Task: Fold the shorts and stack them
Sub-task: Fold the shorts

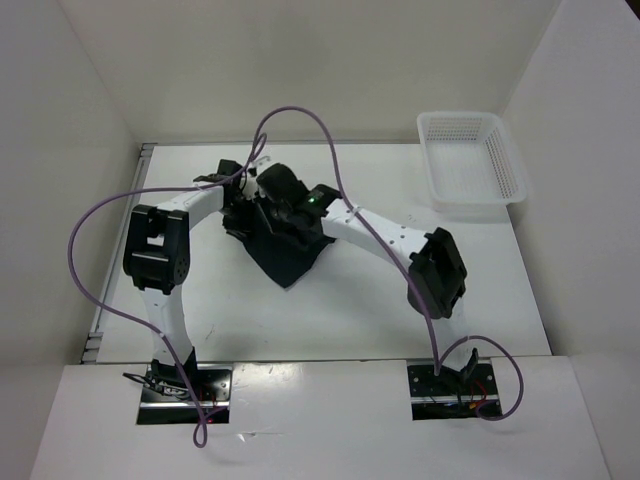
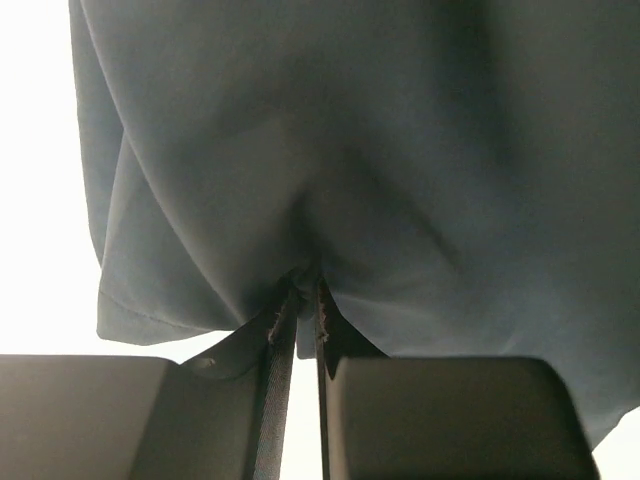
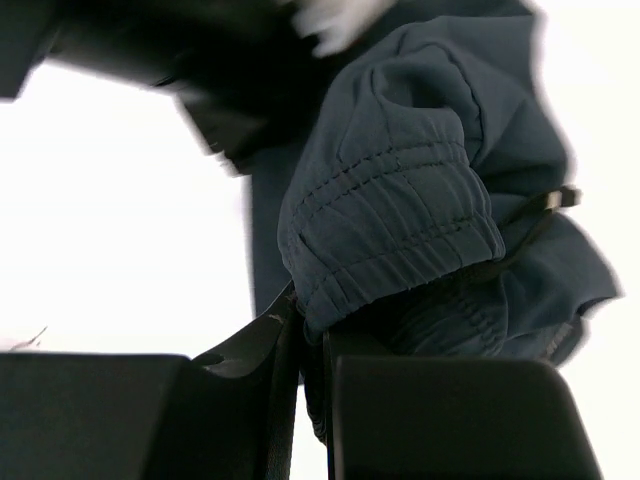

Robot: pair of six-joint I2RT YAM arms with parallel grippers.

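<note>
Dark and out of focus at the bottom of its own wrist view, the left gripper point(image 2: 303, 292) has its two fingers drawn almost together, with a pinch of the shorts point(image 2: 350, 150) clamped between the tips. From that pinch the smooth charcoal cloth spreads up and outward, and a stitched hem point(image 2: 150, 325) hangs at the lower left against a bright white background.

The right gripper point(image 3: 305, 312) is likewise clenched on the shorts point(image 3: 400, 200), here at the gathered elastic waistband point(image 3: 390, 235), which bunches over its right finger. A thin dark cord point(image 3: 545, 203) juts out at the right of the bundle.

From above, the shorts point(image 1: 287, 252) form a crumpled dark mass between the two wrists, towards the far middle of the table point(image 1: 350, 315), with one corner pointing at the near edge. Whether that corner touches the surface cannot be told. Both arms reach inward to it, the left arm point(image 1: 165, 260) from the left and the right arm point(image 1: 400, 245) from the right.

A white lattice basket point(image 1: 505, 165) sits well apart in the far right corner, and purple cables point(image 1: 95, 215) loop over the arms
</note>
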